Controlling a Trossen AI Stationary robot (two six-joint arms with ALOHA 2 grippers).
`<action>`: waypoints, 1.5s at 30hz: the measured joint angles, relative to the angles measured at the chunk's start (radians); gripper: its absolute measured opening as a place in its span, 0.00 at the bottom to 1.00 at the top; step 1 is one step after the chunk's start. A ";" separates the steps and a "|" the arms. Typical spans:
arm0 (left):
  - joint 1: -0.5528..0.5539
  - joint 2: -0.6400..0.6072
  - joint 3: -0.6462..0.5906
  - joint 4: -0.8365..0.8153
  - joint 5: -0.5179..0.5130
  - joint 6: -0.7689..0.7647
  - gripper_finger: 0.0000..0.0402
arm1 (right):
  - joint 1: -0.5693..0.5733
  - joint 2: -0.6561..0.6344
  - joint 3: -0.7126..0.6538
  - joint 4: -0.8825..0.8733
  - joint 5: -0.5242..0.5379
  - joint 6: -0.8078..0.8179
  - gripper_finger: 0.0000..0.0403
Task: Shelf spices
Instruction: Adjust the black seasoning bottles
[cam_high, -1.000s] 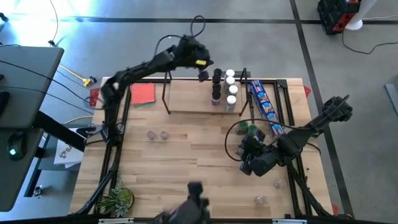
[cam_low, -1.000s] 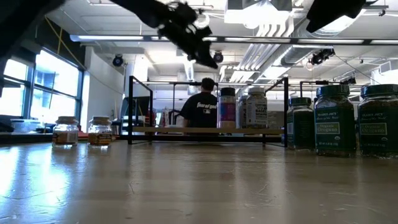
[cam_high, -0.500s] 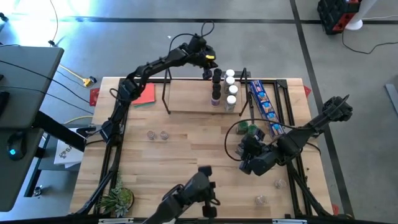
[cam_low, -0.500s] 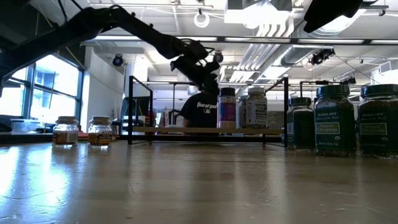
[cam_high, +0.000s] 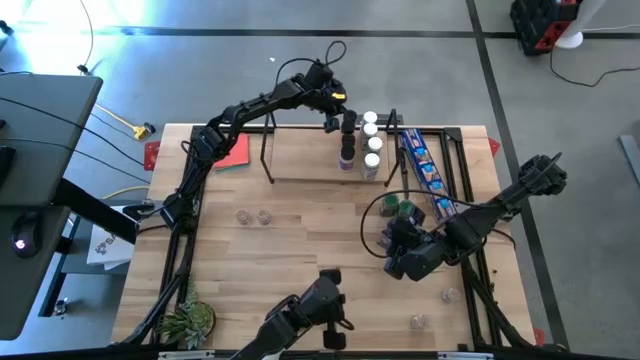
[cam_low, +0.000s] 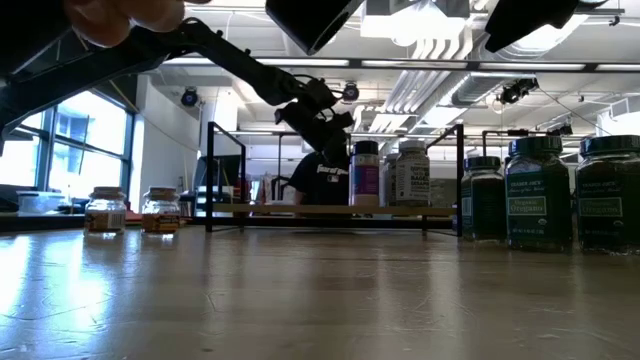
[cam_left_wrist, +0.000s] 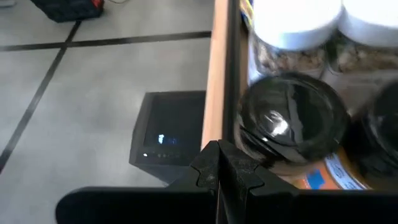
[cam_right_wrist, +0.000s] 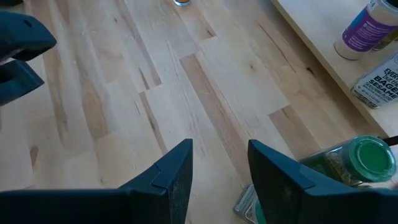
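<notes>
Light-wood shelf (cam_high: 310, 165) stands at the far side of the bench (cam_high: 300, 250), with spice jars (cam_high: 360, 145) clustered at its right end. Beside that cluster, at the shelf's far edge, the left gripper (cam_high: 330, 118) hovers with its fingers pressed together, holding nothing, next to a black-lidded jar (cam_left_wrist: 289, 127). Nearer than the shelf, green-lidded jars (cam_high: 398, 210) stand on the bench; just beside them the right gripper (cam_right_wrist: 217, 171) waits, fingers partly apart and empty.
</notes>
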 joint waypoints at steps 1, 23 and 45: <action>-0.002 0.000 0.000 -0.006 0.002 0.011 0.00 | 0.000 0.000 0.000 0.003 -0.001 0.001 0.37; 0.001 -0.003 -0.022 -0.163 -0.047 0.094 0.00 | -0.002 0.000 0.000 0.007 -0.006 -0.008 0.37; 0.038 -0.002 -0.095 0.210 0.103 0.385 0.00 | -0.039 0.000 0.000 0.007 -0.027 -0.029 0.37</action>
